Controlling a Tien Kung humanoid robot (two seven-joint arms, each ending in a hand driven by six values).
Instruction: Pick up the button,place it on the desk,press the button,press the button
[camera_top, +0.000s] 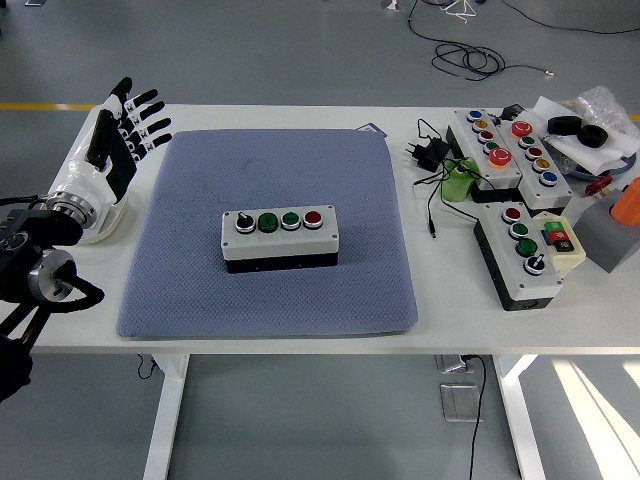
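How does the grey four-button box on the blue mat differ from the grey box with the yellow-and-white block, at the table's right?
The four-button box on the mat lies crosswise, its controls in a left-to-right row: black knob, two green buttons, one red. The right-hand box runs near-to-far, with red on top, then green ones and a black knob. The first sits on the blue mat, the second on the bare white table. Both have pale grey tops and black bases.

The left hand (112, 145) has a glossy white shell over the back and wrist, with a black palm. Its five slim fingers (150, 112) are black, banded with white segments at the joints. A silver metal ring joins the wrist to the black forearm (30, 262), where black cables loop around a grey round joint.
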